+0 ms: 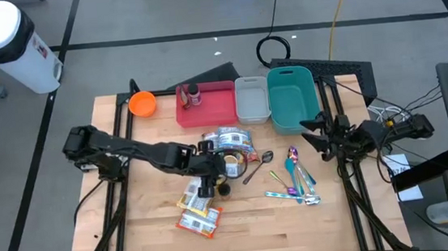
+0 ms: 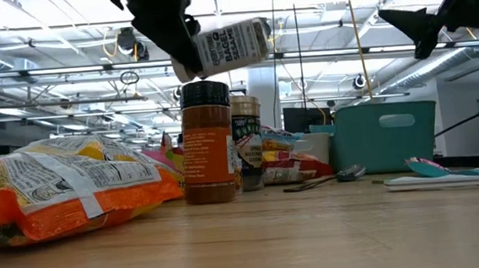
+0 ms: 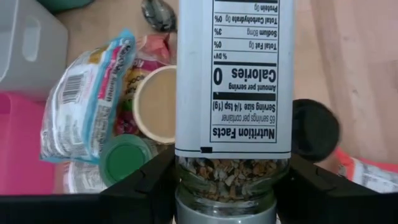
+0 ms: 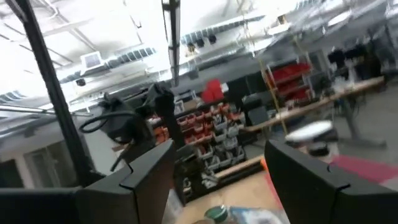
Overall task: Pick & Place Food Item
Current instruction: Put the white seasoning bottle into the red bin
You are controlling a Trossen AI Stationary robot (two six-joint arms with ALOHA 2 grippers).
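Above the wooden bench (image 1: 298, 225), the left end effector (image 3: 224, 186) clamps a clear glass seasoning jar with a white label (image 3: 233, 93), lifted over the orange-labelled spice bottle with a black cap (image 2: 207, 142). "Nutrition Facts", "Calories 0" and "Bagel" are readable; so is other small print. By the teal plastic bin (image 1: 292, 97), the right end effector (image 1: 320, 136) hangs parted, holding nothing.

Left gripper (image 1: 211, 169) clamped mid-table; right gripper (image 1: 319, 136) raised, fingers apart.
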